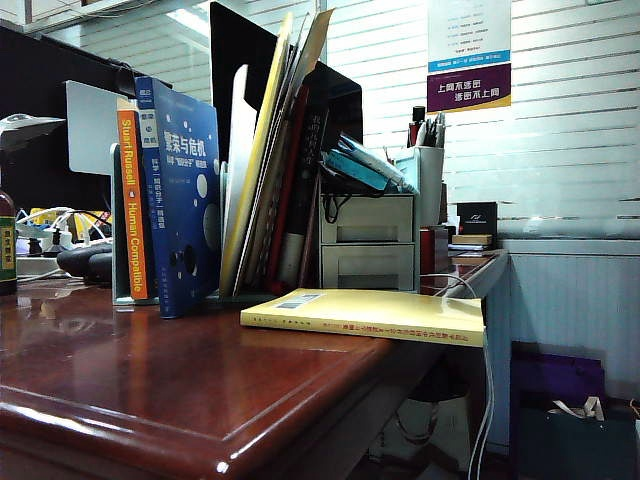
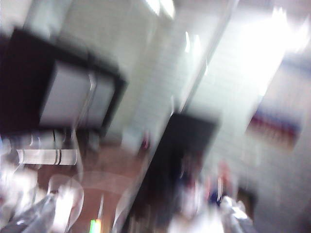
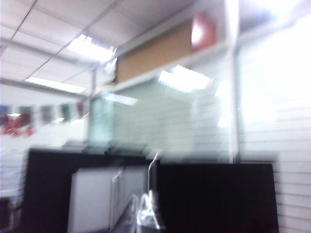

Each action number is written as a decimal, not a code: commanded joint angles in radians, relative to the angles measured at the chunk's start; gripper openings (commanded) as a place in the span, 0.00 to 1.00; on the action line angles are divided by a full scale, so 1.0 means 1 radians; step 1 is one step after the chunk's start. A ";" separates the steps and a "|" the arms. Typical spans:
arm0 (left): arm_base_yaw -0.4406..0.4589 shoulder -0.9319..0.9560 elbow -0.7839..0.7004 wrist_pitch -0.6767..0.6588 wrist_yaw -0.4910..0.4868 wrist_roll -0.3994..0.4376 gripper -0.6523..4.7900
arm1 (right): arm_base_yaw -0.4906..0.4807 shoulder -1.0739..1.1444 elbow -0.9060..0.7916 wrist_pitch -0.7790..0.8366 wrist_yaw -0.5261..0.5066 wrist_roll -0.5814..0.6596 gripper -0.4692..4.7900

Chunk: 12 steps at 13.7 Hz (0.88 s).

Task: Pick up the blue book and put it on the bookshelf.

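Note:
The blue book stands upright in the bookshelf, pressed against an orange-spined book on its left, its cover facing right. Neither arm shows in the exterior view. The left wrist view is heavily blurred; my left gripper shows two pale fingers far apart with nothing between them, so it is open. My right gripper has its clear fingertips pressed together, shut on nothing, and looks towards dark monitor backs and the ceiling. No wrist view shows the book or the rack clearly.
A pale yellow paperback lies flat in front of the rack, overhanging the desk edge. Folders and books lean in the rack's right part. A white drawer cabinet and pen holder stand behind. The dark wooden desk ends at front right.

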 commanded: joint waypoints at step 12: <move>-0.096 0.232 -0.361 -0.099 0.189 -0.105 0.80 | -0.002 -0.678 0.003 -1.080 -0.311 -0.063 0.09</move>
